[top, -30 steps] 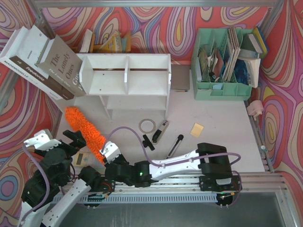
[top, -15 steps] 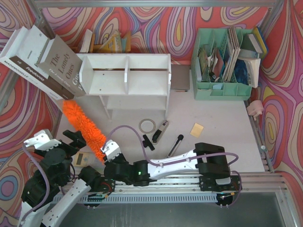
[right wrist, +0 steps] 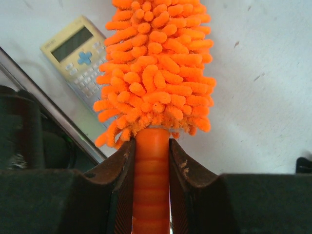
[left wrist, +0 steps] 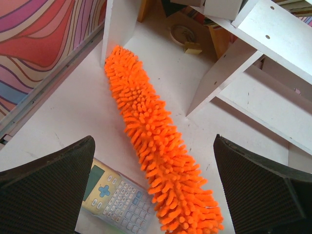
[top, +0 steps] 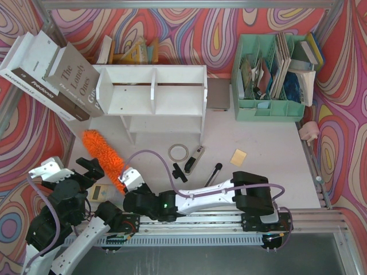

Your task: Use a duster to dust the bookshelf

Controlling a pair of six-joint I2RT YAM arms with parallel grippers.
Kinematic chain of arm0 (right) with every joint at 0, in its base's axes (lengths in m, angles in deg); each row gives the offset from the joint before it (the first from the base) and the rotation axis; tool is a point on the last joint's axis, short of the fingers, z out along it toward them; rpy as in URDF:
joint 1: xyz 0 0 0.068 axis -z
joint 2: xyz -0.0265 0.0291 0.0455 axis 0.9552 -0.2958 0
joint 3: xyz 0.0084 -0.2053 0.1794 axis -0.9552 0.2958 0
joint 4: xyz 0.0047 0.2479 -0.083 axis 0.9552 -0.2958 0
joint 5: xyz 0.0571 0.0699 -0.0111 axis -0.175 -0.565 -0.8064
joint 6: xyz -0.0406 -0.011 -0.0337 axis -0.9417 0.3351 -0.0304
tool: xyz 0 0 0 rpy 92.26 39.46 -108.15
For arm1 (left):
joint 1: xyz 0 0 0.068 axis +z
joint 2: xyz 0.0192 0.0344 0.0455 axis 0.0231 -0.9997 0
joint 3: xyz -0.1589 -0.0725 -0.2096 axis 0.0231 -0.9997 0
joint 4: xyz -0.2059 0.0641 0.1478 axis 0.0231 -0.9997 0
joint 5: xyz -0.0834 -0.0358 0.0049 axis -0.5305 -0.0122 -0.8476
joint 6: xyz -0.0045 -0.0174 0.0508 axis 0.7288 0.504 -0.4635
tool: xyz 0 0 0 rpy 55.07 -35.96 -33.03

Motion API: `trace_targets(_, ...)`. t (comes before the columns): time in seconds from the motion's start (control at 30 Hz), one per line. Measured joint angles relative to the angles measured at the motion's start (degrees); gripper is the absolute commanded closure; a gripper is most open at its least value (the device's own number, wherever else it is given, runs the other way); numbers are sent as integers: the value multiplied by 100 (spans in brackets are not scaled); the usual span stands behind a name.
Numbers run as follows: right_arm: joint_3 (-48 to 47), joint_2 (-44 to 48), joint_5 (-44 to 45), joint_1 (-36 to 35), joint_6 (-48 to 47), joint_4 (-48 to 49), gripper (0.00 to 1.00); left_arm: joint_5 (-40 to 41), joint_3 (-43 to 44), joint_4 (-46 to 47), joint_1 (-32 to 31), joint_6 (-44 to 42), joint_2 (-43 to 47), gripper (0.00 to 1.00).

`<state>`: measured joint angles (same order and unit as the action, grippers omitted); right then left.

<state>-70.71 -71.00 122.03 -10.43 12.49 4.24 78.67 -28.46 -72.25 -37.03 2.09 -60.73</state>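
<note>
On the left near part of the white tabletop, in front of the bookshelf, is the orange duster. Its fluffy head points away from the arms and a little to the left. The far tip is near the foot of the left side panel of the bookshelf, but I cannot tell if it touches the panel. I also cannot tell if the head rests on the tabletop or is held a little above it.

The right pincer is pressed together on the thin orange handle of the duster, just behind the place where the fluffy head begins. The right wrist view shows the handle tight between the two dark fingers. The right arm reaches across the front edge toward the left side.

The left pincer is spread wide and holds nothing. In its own view the duster runs between its two fingers without touching them.

A small calculator lies flat just beside the near end of the duster head, on the side of the left arm.

The bookshelf stands upright at the back, and some large books stand on top of its left part. A mint-green organizer stands well apart to the right.
</note>
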Motion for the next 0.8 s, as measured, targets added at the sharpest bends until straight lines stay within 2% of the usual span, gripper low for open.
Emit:
trace_targets(0.4, -127, 1016, 463, 9, -535, 564, 100, 2, 0, 0, 0, 0, 0, 2)
trace_targets(0.8, -68, 442, 225, 72, 92, 262, 100, 2, -4, 0, 0, 0, 0, 2)
